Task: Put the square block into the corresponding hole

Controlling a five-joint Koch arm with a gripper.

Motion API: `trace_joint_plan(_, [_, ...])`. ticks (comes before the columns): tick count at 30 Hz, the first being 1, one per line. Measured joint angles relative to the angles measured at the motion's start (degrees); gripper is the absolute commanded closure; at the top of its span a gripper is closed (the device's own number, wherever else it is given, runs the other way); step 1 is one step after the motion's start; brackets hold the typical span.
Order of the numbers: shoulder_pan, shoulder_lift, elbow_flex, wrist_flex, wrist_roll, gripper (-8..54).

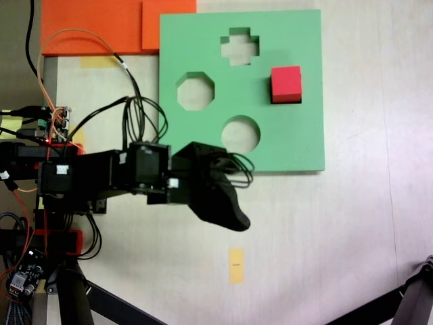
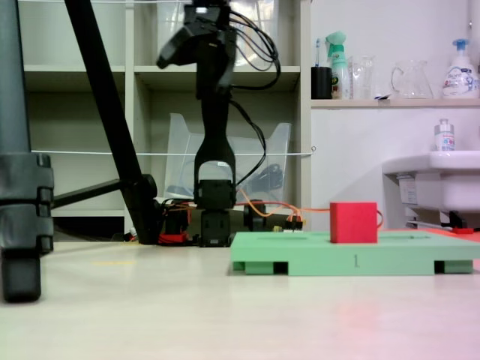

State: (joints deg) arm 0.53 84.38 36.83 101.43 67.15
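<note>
Fixed view, from above: red foam cube (image 1: pixel 285 84) seated in square cutout near green board's (image 1: pixel 298 145) right edge; placement looks done. Claw (image 1: pixel 233 218) raised, empty; opening unreadable.

red cube (image 2: pixel 353 223) upright on green board (image 2: pixel 315 259)

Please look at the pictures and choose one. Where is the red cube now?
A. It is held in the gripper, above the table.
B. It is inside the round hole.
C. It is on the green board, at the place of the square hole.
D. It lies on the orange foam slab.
C: the red cube sits on the green board, apart from the cross, octagonal and round cutouts, and stands above the board's top in the low fixed view.
</note>
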Motion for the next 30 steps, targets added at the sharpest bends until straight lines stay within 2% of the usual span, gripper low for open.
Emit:
trace_joint_plan(3, [2.5,0.9,2.5,-0.6,-3.6,-3.2])
trace_joint_plan(4, [3.3,3.1,7.4,-1.7,-5.0,-0.6])
trace_joint_plan(5, [3.3,7.3,16.3,-4.9,-7.1,4.0])
trace_joint_plan(7, [4.0,16.7,35.9,-16.2,-13.5,8.5])
trace_joint_plan(10, [4.3,33.9,70.6,-53.4,-28.6,11.0])
trace_joint_plan(13, [4.4,40.6,94.0,-93.2,-35.7,11.8])
trace_joint_plan(15, [4.4,42.0,104.1,-110.6,-46.8,12.0])
trace_joint_plan(18, [4.9,44.3,112.1,-113.4,-61.1,11.7])
trace_joint_plan(20, [4.9,44.3,117.9,-113.5,-66.2,11.7])
trace_joint_plan(25, [5.4,44.3,134.0,-113.2,-66.7,11.9])
trace_joint_plan(30, [4.4,44.3,138.5,-108.5,-66.7,11.6])
